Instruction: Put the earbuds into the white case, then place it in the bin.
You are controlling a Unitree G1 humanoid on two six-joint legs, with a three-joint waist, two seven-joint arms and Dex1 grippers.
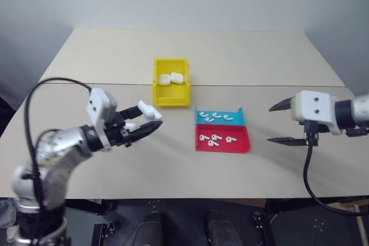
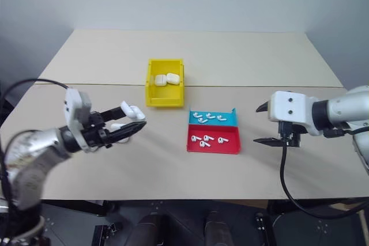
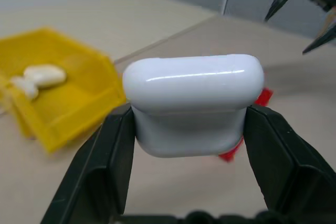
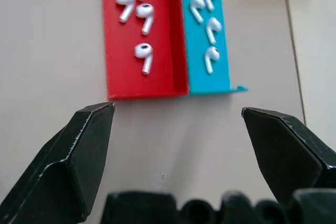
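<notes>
A beige table (image 1: 277,159) carried everything. Toward its middle stood the yellow bin (image 1: 171,82), with two white cases (image 1: 171,78) lying side by side inside it. Just in front of the bin and a little to the right lay a shallow red-and-blue tray (image 1: 223,131), holding the earbuds (image 1: 214,138) scattered loose across both its halves. The left hand (image 1: 149,120) was raised above the table to the left of the tray, its two black fingers clamped against the sides of the white case (image 3: 192,106), whose lid looked open. The right hand (image 1: 282,123) hung above the table to the right of the tray, its fingers spread wide apart with nothing between them.
</notes>
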